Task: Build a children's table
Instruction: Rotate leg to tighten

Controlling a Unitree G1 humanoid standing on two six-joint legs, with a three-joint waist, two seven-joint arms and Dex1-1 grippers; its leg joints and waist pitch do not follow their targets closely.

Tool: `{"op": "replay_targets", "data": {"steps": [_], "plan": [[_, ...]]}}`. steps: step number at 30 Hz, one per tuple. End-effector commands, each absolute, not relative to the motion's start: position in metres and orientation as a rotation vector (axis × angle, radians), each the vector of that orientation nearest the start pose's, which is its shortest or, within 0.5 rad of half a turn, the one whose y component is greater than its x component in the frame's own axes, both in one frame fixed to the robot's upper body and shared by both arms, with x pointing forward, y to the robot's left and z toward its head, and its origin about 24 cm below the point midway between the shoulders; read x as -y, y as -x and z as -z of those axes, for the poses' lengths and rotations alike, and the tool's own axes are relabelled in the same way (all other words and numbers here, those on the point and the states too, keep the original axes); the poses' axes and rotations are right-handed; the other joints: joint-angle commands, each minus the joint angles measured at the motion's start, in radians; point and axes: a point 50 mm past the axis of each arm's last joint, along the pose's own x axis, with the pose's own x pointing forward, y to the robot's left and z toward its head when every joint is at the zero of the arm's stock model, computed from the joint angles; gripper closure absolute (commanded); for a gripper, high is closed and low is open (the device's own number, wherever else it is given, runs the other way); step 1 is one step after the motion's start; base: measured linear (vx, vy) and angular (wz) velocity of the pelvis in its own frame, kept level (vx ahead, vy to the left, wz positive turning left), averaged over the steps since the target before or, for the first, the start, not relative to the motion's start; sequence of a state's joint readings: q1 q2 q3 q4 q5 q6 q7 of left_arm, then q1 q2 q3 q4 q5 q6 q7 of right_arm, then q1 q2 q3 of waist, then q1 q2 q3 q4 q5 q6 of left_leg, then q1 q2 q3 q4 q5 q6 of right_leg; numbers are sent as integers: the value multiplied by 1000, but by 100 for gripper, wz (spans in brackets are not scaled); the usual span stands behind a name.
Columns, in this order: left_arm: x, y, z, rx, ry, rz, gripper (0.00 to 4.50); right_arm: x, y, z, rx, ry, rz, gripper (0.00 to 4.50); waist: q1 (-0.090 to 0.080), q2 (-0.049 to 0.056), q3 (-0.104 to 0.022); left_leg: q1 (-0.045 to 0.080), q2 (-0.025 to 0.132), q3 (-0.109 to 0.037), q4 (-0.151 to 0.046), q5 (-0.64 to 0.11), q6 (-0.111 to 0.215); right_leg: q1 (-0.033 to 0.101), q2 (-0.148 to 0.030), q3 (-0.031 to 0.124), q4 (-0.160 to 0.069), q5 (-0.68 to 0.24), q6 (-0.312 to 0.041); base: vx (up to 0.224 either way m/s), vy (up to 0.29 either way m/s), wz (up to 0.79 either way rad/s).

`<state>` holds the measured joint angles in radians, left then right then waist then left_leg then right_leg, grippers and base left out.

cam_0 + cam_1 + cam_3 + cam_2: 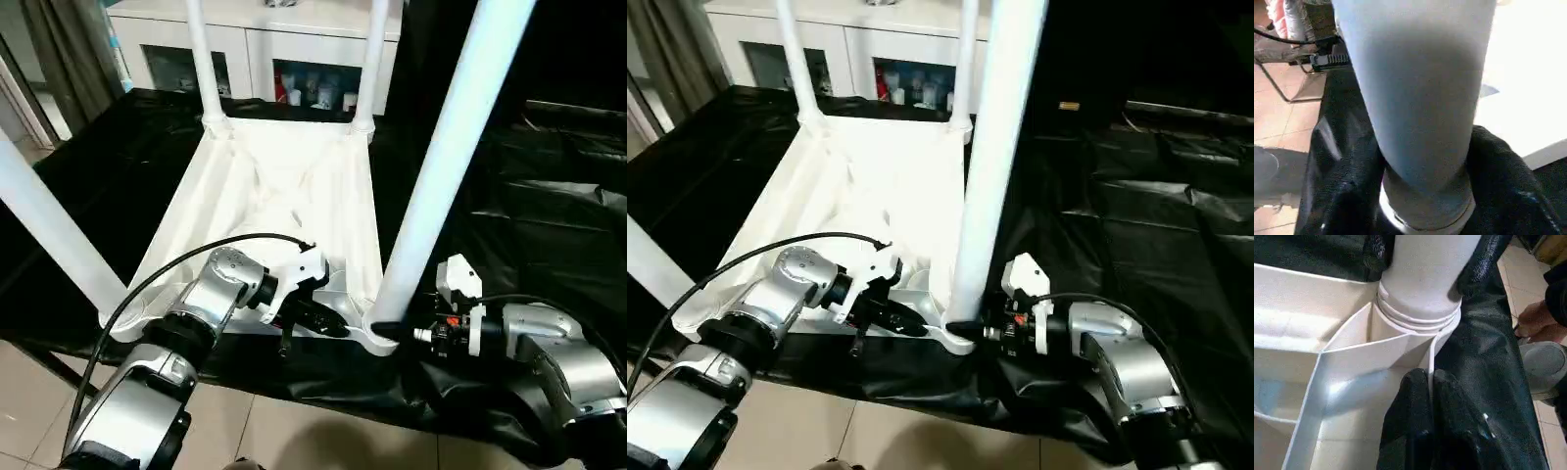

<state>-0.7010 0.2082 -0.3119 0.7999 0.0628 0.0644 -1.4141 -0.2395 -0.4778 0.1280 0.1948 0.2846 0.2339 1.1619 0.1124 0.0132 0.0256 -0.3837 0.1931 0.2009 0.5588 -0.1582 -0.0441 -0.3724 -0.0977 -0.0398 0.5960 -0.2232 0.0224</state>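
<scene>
My right gripper [960,331] clamped round leg [441,166] base; left gripper [1430,396] pinches rib [1431,357]. Plastic light, stiff, slick: hold low nr socket.

Both head cameras look forward and down from above; both wrist cameras sit close against one round white plastic table leg [436,171], from opposite sides.

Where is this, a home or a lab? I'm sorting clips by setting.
Probably a lived-in room used for a test: a white cabinet with glass doors holding small items, a tiled floor, and black sheeting covering the work surface.
</scene>
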Motion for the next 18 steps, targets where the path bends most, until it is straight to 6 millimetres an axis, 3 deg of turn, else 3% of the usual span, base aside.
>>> {"op": "replay_targets", "data": {"steps": [1, 5, 7, 9, 11, 13, 14, 16, 18], "plan": [[-87, -302, -28, -589, -244, 1647, 450, 165, -260, -48, -336, 32, -1254, 237, 0, -15, -45, 21, 44, -16, -52, -186, 83, 29, -50, 25, -59, -8, -263, 0, 0, 0], [-84, -305, -28, -566, -236, 1596, 450, 163, -258, -43, -335, 15, -1217, 242, 0, -17, -46, 22, 45, -16, -52, -178, 84, 29, -50, 25, -57, -4, -261, 0, 0, 0], [-77, -313, -27, -532, -254, 1486, 450, 163, -265, -35, -345, 28, -1089, 243, -4, -17, -43, 22, 43, -16, -54, -203, 74, 26, -50, 26, -62, -42, -256, 0, 0, 0], [-74, -318, -27, -510, -265, 1417, 450, 163, -269, -29, -358, 34, -1005, 244, -12, -19, -36, 22, 41, -19, -60, -262, 42, 23, -53, 28, -74, -156, -237, 0, 0, 0], [-65, -330, -27, -479, -268, 1243, 450, 163, -276, -18, -380, 43, -842, 247, -29, -22, -29, 29, 38, -24, -69, -354, -9, 16, -55, 27, -90, -324, -196, 0, 0, 0], [-51, -341, -30, -448, -257, 1059, 450, 154, -281, -9, -390, 12, -672, 249, -41, -24, -25, 29, 35, -31, -74, -396, -30, 17, -56, 27, -100, -434, -154, 0, 0, 0], [-47, -342, -31, -441, -251, 1027, 450, 152, -282, -8, -390, 9, -633, 250, -44, -18, -29, 32, 36, -35, -76, -405, -38, 15, -57, 27, -103, -457, -137, 0, 0, 0], [-42, -344, -33, -432, -241, 985, 450, 149, -284, -6, -395, -7, -564, 251, -49, -23, -33, 31, 35, -34, -78, -388, -28, 16, -53, 28, -106, -413, -129, 0, 0, 0], [-33, -347, -36, -413, -241, 924, 450, 140, -289, -6, -380, -33, -478, 252, -52, -17, -32, 32, 34, -31, -76, -381, -17, 11, -50, 31, -105, -356, -143, 0, 0, 0]]}}
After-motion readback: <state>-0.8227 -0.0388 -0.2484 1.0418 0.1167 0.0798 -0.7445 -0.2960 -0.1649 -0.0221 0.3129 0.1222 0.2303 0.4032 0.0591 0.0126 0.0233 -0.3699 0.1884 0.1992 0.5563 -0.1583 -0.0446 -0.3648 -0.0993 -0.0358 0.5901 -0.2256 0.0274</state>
